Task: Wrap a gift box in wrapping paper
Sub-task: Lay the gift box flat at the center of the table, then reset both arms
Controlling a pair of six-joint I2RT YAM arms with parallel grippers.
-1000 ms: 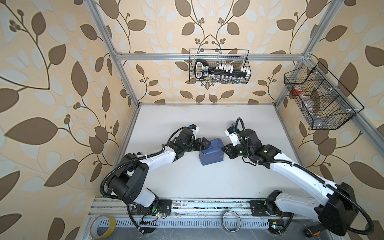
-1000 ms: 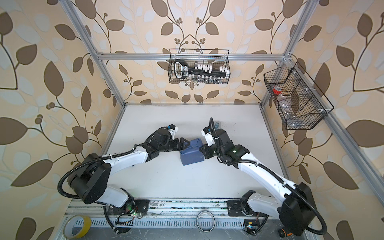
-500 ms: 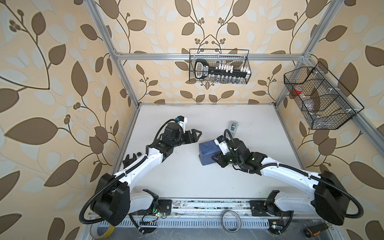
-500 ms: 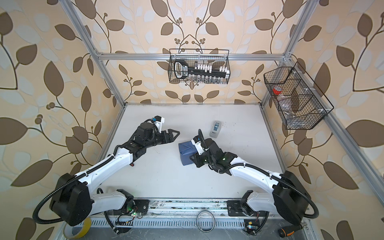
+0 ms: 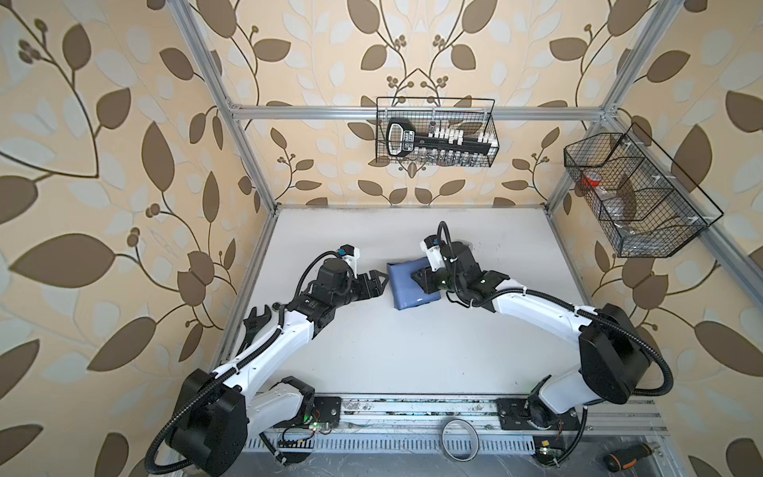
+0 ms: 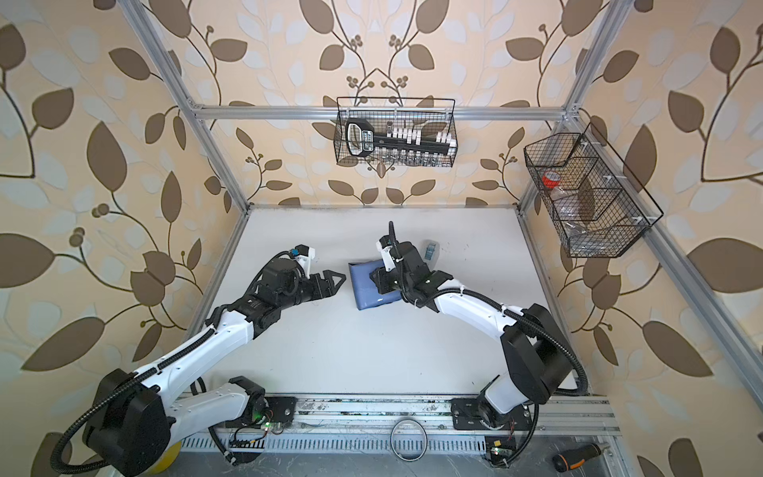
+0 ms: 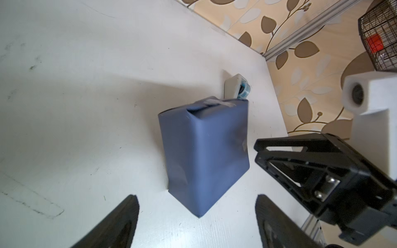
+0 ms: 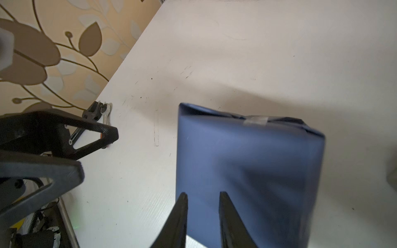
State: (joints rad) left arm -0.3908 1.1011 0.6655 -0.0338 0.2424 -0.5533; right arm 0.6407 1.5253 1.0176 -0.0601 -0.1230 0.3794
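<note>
Wrapped gift box [image 7: 204,154] ahead of the wide-open, empty left hand [image 7: 197,196] looks light, crushable, so squeeze its flat sides. The right hand [image 8: 203,193] is barely parted, empty.

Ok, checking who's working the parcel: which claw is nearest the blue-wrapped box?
The right claw: narrow-jawed, reaching over the gift box's edge. The left claw is wide open and stands apart from the box.

So the slate-blue wrapping paper [image 8: 247,163] is fully covering a boxy parcel [image 8: 210,146] sitting on the scuffed white table [image 8: 236,53], with a clear tape strip [image 8: 255,120] holding the folded far end shut. The slim black fingers [image 8: 180,216] of the right gripper [image 8: 203,193] are hanging slightly apart over its near corner, gripping nothing. The left gripper [image 8: 97,152] is sitting alongside, fingers spread wide.
</note>
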